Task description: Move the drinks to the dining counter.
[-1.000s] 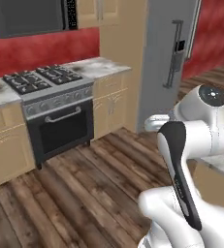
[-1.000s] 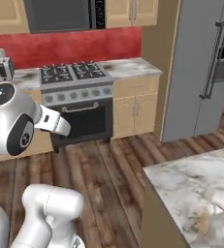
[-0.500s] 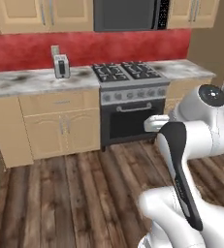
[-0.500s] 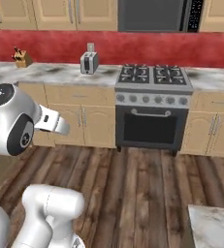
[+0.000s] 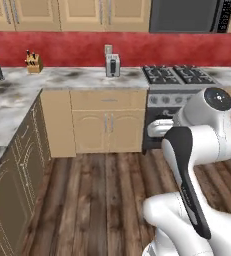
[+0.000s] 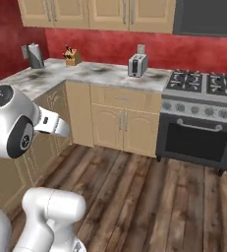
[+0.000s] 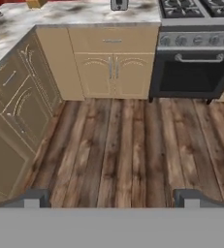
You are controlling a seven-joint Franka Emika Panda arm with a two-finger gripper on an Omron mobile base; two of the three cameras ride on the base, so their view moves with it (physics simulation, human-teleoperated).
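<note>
The fingers stand wide apart and hold nothing. The robot faces the stove and wood floor. I think carrying the drinks has not started.

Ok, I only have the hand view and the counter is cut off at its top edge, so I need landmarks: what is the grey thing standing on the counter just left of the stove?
Observer: A silver toaster. It stands upright at the back of the counter, against the red wall.
Operator: And further left along that counter?
Observer: A small wooden knife block with dark handles sticking up, also at the wall.
Operator: Anything past that, in the corner?
Observer: A grey upright cylinder, possibly a paper towel roll. It is too small to tell for sure.
</note>
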